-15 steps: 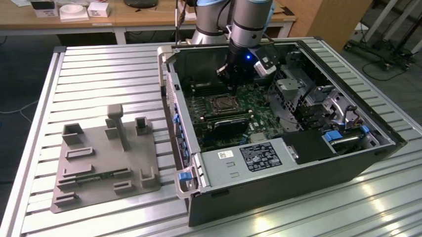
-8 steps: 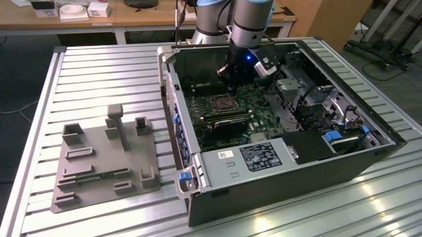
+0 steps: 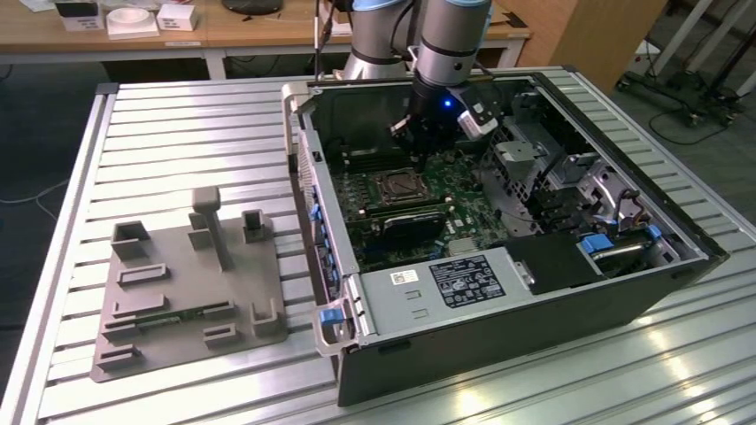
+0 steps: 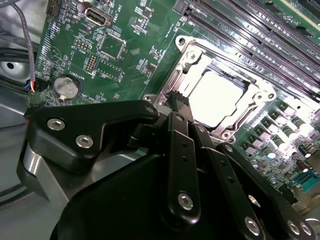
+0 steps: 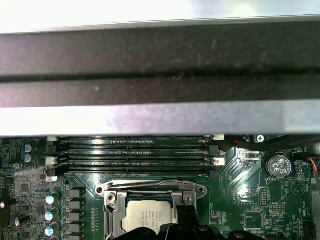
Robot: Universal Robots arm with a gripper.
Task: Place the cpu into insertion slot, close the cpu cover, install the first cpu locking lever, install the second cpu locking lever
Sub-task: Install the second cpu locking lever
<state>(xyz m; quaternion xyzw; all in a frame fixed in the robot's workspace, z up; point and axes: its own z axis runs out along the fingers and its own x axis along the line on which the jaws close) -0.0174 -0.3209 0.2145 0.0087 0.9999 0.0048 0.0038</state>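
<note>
The cpu (image 5: pixel 146 218), a silvery square chip, lies in the insertion slot (image 3: pixel 396 188) on the green board inside the open computer case. It glares bright in the second wrist view (image 4: pixel 220 97). The cpu cover (image 5: pixel 114 215), a metal frame with a window, lies flat around the chip. A thin wire lever (image 5: pixel 150 181) runs along the socket's edge nearest the memory slots. My black gripper (image 4: pixel 179 100) hangs just over one edge of the socket, its fingers (image 4: pixel 177 145) together, with nothing visible between them. In the exterior view the gripper (image 3: pixel 426 146) reaches down into the case behind the socket.
Long black memory slots (image 5: pixel 135 150) run beside the socket, with the dark case wall (image 5: pixel 160 55) behind them. A coin battery (image 4: pixel 67 86) sits on the board. A grey power supply box (image 3: pixel 455 279) fills the case front. A grey fixture plate (image 3: pixel 189 283) lies on the slatted table.
</note>
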